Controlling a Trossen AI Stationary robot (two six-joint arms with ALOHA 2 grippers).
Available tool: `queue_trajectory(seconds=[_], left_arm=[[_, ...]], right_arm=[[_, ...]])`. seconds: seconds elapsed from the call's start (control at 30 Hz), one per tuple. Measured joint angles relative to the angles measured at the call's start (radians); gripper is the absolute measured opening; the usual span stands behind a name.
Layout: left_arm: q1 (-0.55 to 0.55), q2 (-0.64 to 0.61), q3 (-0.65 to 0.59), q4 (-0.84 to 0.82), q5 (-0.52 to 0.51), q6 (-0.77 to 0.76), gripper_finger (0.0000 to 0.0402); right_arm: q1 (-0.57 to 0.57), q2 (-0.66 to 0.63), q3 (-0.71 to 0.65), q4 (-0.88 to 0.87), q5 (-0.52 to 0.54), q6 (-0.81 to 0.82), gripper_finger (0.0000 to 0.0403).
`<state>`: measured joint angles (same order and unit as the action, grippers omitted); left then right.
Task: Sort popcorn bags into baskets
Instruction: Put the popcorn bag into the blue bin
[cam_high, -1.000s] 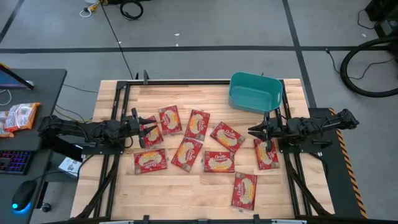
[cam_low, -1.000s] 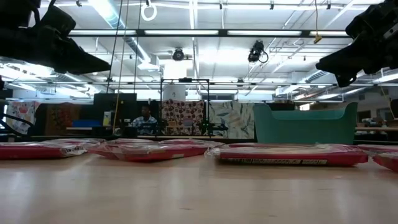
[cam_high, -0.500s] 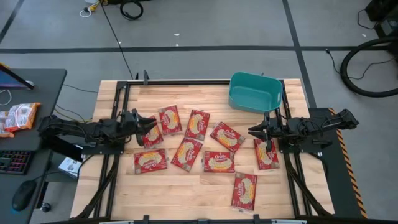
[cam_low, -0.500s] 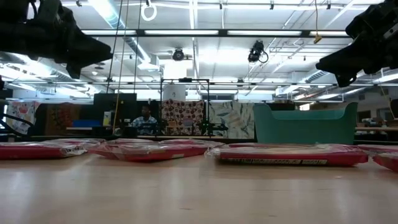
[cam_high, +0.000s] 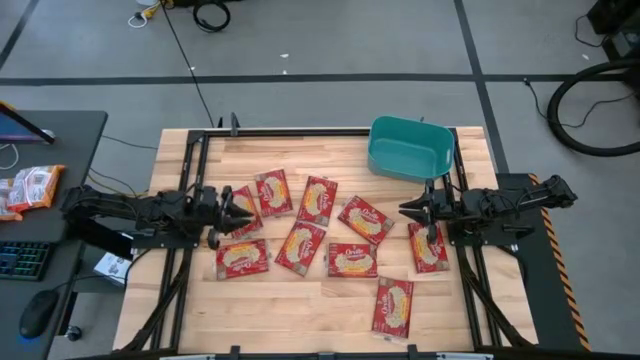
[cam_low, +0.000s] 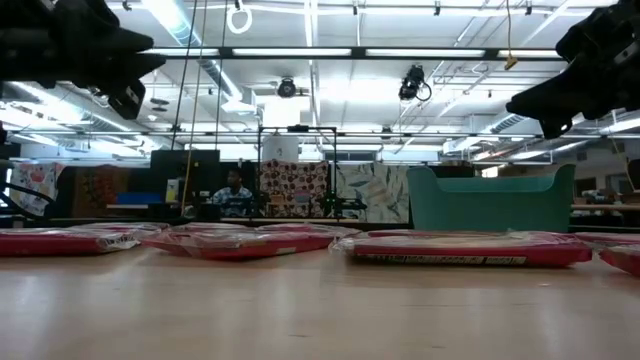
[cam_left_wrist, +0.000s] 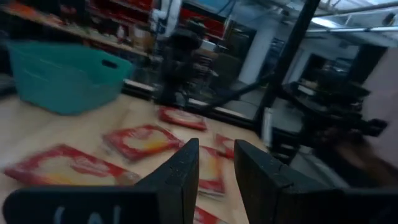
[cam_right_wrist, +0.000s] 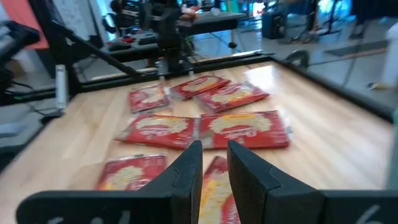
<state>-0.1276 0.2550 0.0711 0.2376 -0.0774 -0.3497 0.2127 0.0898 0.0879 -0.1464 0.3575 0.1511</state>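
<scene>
1. Nine popcorn bags (cam_high: 350, 258) are seen lying flat on the wooden table (cam_high: 300, 315), spread between the two arms; none is seen in the teal basket (cam_high: 410, 150), which is set at the far right corner.
2. The left gripper (cam_high: 228, 211) is held above the leftmost packets, its fingers slightly parted around nothing.
3. The right gripper (cam_high: 407, 210) is poised beside a packet, narrowly parted and empty.
4. The packets are judged light, thin, pliant and slick-wrapped; a pinch at a short edge is advised.
</scene>
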Motion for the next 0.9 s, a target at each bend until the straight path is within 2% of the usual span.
queue_trajectory(seconds=[0.1, 0.2, 0.4, 0.5, 0.7, 0.9], left_arm=[[0.0, 0.009, 0.0, 0.003, -0.015, -0.046, 0.0105], [0.001, 0.053, 0.0, -0.003, -0.033, -0.067, 0.0105], [0.023, 0.218, 0.0, 0.013, -0.068, -0.115, 0.0105], [0.033, 0.295, 0.004, 0.048, -0.076, -0.103, 0.0105], [0.04, 0.445, 0.117, -0.07, -0.075, -0.104, 0.0105], [0.041, 0.611, 0.222, -0.104, -0.081, -0.082, 0.0105]], right_arm=[[0.0, 0.0, 0.0, 0.038, 0.048, -0.062, 0.008], [0.0, 0.0, 0.0, 0.107, 0.051, -0.039, 0.008], [0.0, 0.0, 0.0, 0.331, 0.057, -0.141, 0.008], [0.0, 0.001, 0.0, 0.421, 0.026, -0.118, 0.008], [0.0, 0.028, 0.0, 0.457, -0.019, -0.045, 0.008], [0.0, 0.173, 0.0, 0.482, -0.002, -0.01, 0.008]])
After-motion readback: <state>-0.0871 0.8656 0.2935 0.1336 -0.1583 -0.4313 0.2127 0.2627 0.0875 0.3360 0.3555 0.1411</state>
